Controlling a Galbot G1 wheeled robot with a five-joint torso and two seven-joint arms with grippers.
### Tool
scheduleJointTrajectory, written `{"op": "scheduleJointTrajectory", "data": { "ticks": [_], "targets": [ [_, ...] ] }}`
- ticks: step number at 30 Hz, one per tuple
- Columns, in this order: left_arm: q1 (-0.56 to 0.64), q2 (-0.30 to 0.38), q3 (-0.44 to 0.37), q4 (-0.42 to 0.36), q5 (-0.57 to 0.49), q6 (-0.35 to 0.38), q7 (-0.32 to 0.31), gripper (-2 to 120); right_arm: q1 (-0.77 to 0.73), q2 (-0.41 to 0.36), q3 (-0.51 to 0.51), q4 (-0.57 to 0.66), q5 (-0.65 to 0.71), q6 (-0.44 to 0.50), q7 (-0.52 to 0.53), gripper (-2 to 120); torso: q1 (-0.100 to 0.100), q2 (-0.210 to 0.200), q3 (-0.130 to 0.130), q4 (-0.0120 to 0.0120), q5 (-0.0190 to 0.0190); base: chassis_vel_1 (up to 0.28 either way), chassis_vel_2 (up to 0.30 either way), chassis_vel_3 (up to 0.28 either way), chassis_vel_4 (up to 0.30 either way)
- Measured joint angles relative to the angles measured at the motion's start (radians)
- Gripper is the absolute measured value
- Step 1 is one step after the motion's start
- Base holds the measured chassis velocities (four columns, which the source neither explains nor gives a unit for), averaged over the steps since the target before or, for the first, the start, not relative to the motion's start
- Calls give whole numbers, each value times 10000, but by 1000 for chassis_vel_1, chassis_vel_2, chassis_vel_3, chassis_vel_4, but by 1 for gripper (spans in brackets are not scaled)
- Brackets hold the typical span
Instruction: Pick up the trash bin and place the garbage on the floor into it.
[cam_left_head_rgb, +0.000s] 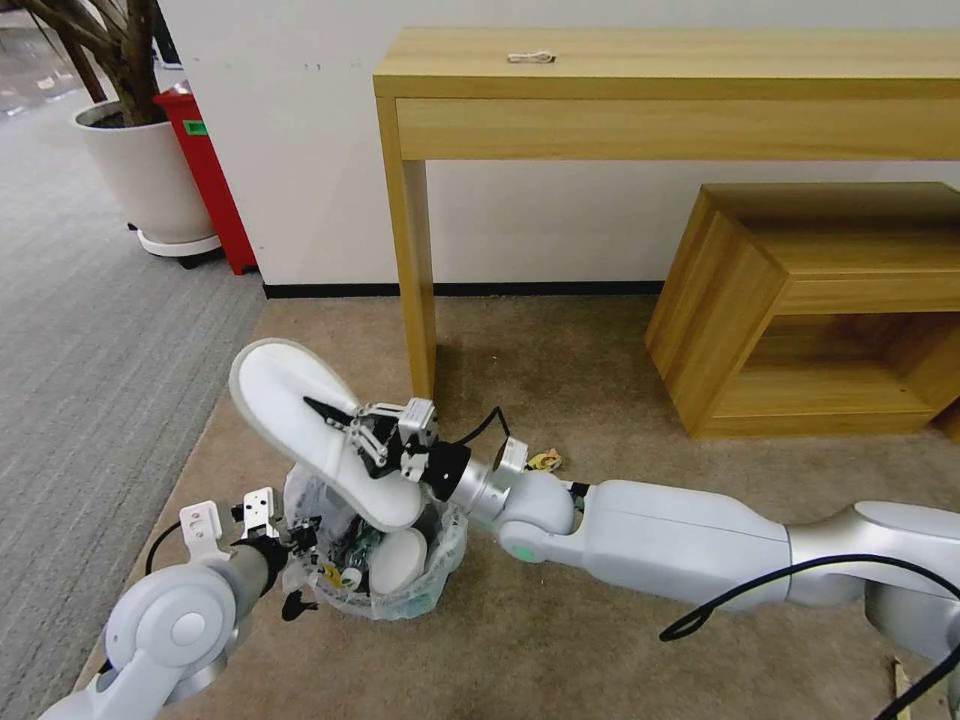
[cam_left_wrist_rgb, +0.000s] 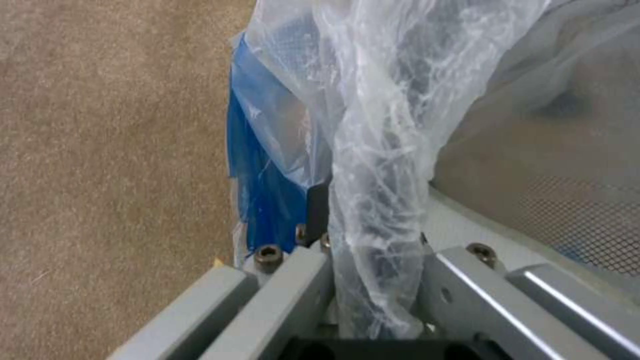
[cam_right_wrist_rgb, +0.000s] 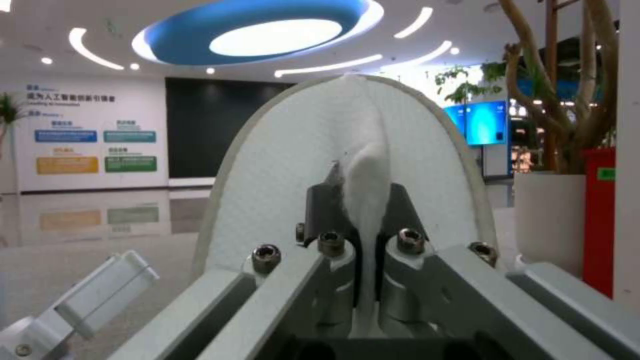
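Right gripper (cam_left_head_rgb: 335, 418) is clamped on a white slipper (cam_left_head_rgb: 320, 430); in my right wrist view the two fingers (cam_right_wrist_rgb: 323, 210) pinch a fold of the slipper's white fabric (cam_right_wrist_rgb: 367, 170) between them, jaws nearly closed. I read the slipper as held tilted, toe end up toward the left, heel end low and over the mouth of the trash bin (cam_left_head_rgb: 400, 580).

Left gripper (cam_left_head_rgb: 300, 545) is at the bin's near-left rim. From my left wrist view, its fingers (cam_left_wrist_rgb: 318, 210) are closed on the rim with the crinkled translucent bag liner (cam_left_wrist_rgb: 380, 150) bunched between them; the blue part of the bin (cam_left_wrist_rgb: 263, 190) sits just beside the fingers.

Bin sits low over the beige-brown floor (cam_left_head_rgb: 560, 640), near the leg of the wooden table (cam_left_head_rgb: 415, 290); I cannot tell whether it touches the carpet. A second white slipper (cam_left_head_rgb: 398, 560) and small mixed litter are already inside. One small yellowish scrap (cam_left_head_rgb: 545, 461) lies on the carpet beside the right forearm.
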Motion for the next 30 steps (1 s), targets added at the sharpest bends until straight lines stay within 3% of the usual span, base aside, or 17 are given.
{"op": "scheduleJointTrajectory", "data": {
  "ticks": [21, 24, 26, 28, 30],
  "targets": [
    [38, 141, -645, -122, -339, -18, -58, 0, -405, -317, -28, 41, -467, 0, 222, 1, 0, 0, 0, 0, 1, 0, 0, 0, 0],
    [45, 145, -685, -222, -418, -19, -114, 0, -450, -311, -2, 37, -498, 0, 218, 14, 0, 0, 0, -1, 0, 0, 0, 0, 0],
    [47, 145, -690, -228, -422, -19, -116, 0, -457, -310, 0, 37, -500, 0, 218, 15, 0, 0, 0, -1, 0, 0, 0, 0, 0],
    [89, 147, -770, -269, -451, -20, -124, 0, -494, -311, 3, 30, -549, 0, 211, 28, 0, 0, 0, 0, 0, 0, 0, 0, 0],
    [99, 147, -780, -285, -454, -21, -125, 0, -502, -310, 2, 23, -560, 0, 209, 30, 0, 0, 0, 0, 0, 0, 0, 0, 0]
  ]
}}
